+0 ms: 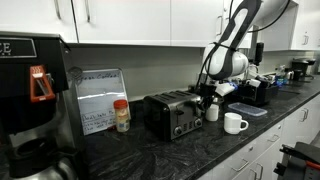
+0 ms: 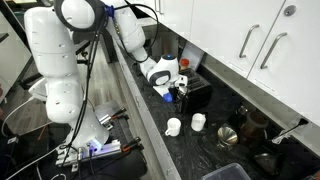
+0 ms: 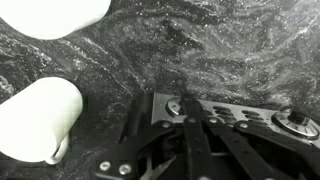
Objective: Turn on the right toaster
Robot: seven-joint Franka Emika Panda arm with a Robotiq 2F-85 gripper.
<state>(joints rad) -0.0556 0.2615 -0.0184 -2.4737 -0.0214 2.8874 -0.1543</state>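
Currently my pincer (image 3: 190, 108) looks closed in the wrist view: its black fingers (image 3: 186, 125) run together into one dark bar with no gap that I can make out, and nothing is held between them. Directly beneath and just ahead of it sits the wide boxy toaster with dark sides and a shiny silver front (image 3: 245, 118). A round silver knob (image 3: 176, 106) lies right at the tip, and a second round knob (image 3: 296, 122) sits further along the same panel. I cannot tell whether the tip touches the toaster.

In an exterior view the pincer (image 1: 205, 96) hangs over the end of the toaster (image 1: 172, 115) nearest the white robot arm (image 1: 232, 50). Just beyond that end, close beside the pincer, stands a small white ceramic mug (image 1: 212, 112), and a second white mug with a handle (image 1: 235, 122) sits a little further out. Both rest on the dark marbled stone surface (image 1: 150, 155).

In an exterior view from above, the pincer (image 2: 172, 90) is at the near edge of the toaster (image 2: 196, 92), with both mugs (image 2: 173, 126) on the surface below it in the frame.
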